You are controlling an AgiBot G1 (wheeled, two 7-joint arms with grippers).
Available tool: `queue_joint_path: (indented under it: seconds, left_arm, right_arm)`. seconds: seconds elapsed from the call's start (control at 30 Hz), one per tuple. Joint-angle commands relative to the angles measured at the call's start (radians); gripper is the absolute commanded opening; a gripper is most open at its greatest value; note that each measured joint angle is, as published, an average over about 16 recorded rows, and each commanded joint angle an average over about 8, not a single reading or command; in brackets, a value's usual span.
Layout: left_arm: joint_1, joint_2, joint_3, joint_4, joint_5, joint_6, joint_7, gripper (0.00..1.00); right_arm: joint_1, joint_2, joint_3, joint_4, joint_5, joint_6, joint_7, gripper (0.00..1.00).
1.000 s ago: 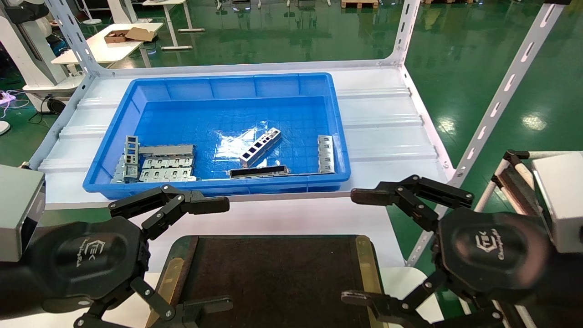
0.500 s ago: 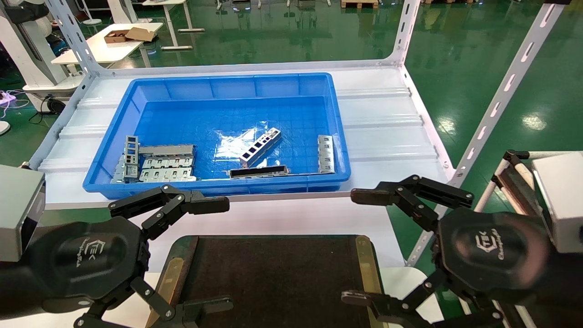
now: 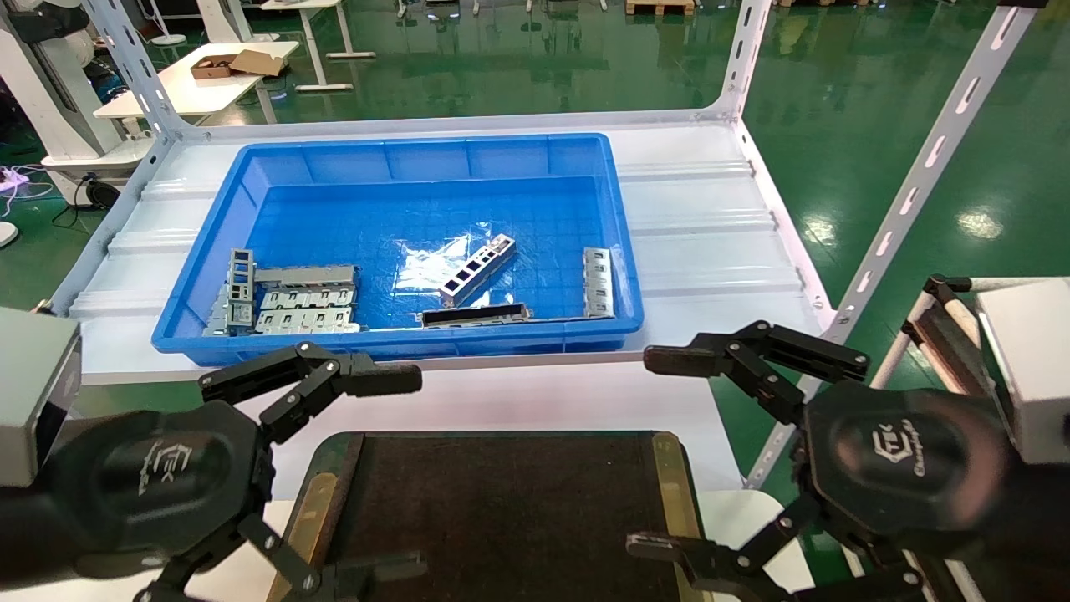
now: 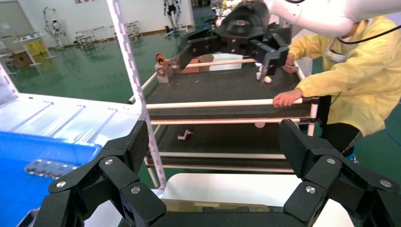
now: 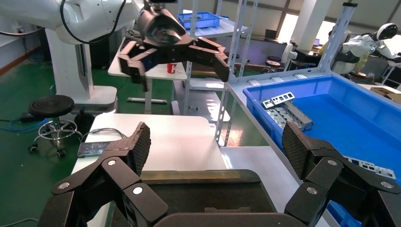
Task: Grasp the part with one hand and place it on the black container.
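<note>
At the same height as before, left hand (image 3: 313, 468) and right hand (image 3: 719, 456), both spread empty, show "TEK" logos; the part (image 3: 477, 270) lies ahead.

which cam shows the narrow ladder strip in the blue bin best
The head view: the ladder-cutout strip lies unobstructed mid-bin, tilted, every cutout visible. The right wrist view shows the blue bin and parts at its edges, but not clearly that strip. The left wrist view catches only a bin corner.

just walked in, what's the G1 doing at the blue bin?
Nothing is picked up so far. The left claw and right claw both hover open and empty, one at each side of the black container, which has nothing on it. The part lies loose in the blue bin on the white shelf beyond, alongside other metal pieces.
</note>
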Motion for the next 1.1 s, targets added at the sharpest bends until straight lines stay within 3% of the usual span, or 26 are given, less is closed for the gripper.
queue_joint_path:
  seconds: [0.03,0.53,0.8,1.1]
  left_arm:
    - [0.0,0.001,0.0,0.0,-0.001,-0.001,0.0,1.0]
    - [-0.089,0.13,0.088,0.047,0.222,-0.267,-0.094,1.0]
    - [-0.199,0.284,0.158,0.256,0.392,-0.438,-0.092,1.0]
    - [-0.345,0.475,0.21,0.586,0.513,-0.57,0.003,1.0]
  right_arm:
    - [0.0,0.0,0.0,0.0,0.0,0.0,0.0,1.0]
    - [0.0,0.0,0.0,0.0,0.0,0.0,0.0,1.0]
    - [0.0,0.0,0.0,0.0,0.0,0.0,0.0,1.0]
    - [0.0,0.0,0.0,0.0,0.0,0.0,0.0,1.0]
